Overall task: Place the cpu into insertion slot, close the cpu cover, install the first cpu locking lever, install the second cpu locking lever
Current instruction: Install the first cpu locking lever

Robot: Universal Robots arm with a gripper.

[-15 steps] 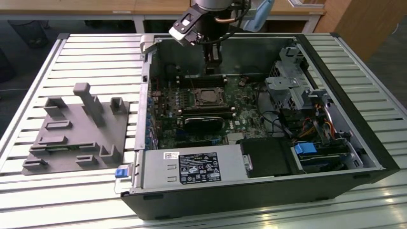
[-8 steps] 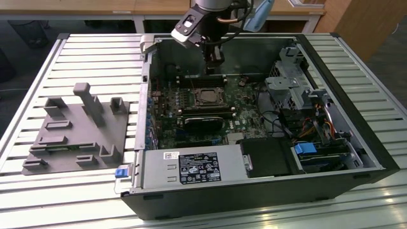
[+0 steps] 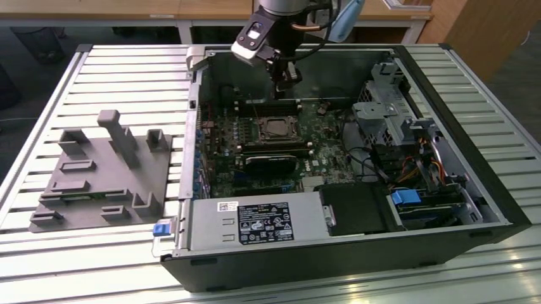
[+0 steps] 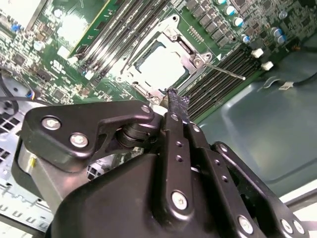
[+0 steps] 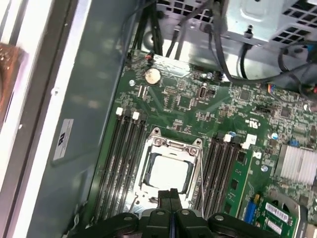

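Observation:
The cpu [image 5: 167, 173], a square chip with a pale metal top, lies flat in the insertion slot [image 4: 141, 83] on the green board. The silvery cpu cover [image 5: 171, 145] lies down around it, and the chip shows through its window. A thin metal locking lever [image 4: 225, 72] sticks out from the socket's corner over the memory slots. My gripper [image 5: 171, 194] hovers just above the socket's edge with its black fingers [image 4: 176, 101] pressed together and nothing between them. In the exterior view the gripper [image 3: 282, 94] hangs inside the case, a little behind the socket [image 3: 275, 128].
The open computer case [image 3: 498, 190] lies on a slatted table. Black memory slots [image 5: 124, 158] flank the socket. A drive cage [image 3: 384, 107] and cables fill the exterior view's right; a silver power supply [image 3: 268, 166] sits in front. A grey fixture [image 3: 101, 174] stands outside, at that view's left.

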